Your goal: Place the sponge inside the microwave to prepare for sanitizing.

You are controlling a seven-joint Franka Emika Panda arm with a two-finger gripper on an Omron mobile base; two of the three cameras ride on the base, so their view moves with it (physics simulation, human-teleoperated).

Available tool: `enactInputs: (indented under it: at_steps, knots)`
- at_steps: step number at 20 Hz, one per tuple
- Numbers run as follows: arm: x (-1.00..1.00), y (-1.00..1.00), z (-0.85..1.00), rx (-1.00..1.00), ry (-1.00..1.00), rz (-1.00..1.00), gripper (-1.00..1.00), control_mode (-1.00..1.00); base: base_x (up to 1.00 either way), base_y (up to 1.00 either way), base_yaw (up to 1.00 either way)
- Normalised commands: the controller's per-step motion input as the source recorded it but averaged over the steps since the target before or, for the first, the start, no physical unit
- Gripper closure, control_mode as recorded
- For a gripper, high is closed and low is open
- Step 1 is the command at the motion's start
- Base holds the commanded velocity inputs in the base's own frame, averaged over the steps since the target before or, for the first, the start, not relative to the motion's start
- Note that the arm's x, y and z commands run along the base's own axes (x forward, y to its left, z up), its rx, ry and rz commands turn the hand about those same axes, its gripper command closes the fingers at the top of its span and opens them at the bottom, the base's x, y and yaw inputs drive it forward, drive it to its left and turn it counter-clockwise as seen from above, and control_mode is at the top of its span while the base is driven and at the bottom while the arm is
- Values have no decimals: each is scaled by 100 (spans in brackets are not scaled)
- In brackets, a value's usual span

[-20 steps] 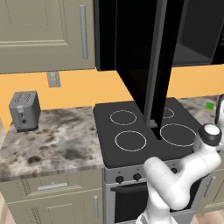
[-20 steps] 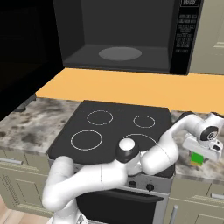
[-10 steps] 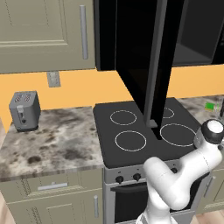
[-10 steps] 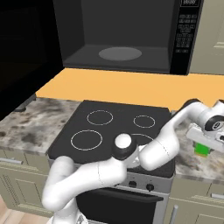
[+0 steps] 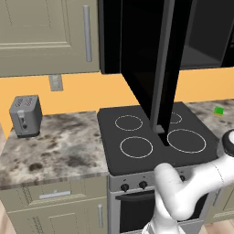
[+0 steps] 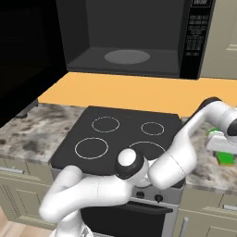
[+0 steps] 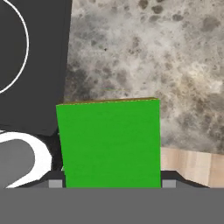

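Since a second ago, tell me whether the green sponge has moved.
Yes. In the right base view the green sponge now sits further to the right than before.

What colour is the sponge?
Bright green. The sponge shows best in the hand view, held between the gripper fingers above the speckled counter.

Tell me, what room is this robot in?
A kitchen, most likely. There is a black cooktop with cooking rings, an open microwave above it, and a toaster on the stone counter.
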Motion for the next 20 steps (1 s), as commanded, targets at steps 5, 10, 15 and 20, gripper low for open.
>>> enactInputs:
  at_steps: [5,10,15,20]
  knots:
    - [-100,51,3,-34,-23,39,100,-100,0,0,0]
    - [-100,57,0,-35,-19,41,100,-100,0,0,0]
    - [-100,74,0,-39,-18,39,100,-100,0,0,0]
    - [-59,100,29,-19,-13,7,100,-100,0,0,0]
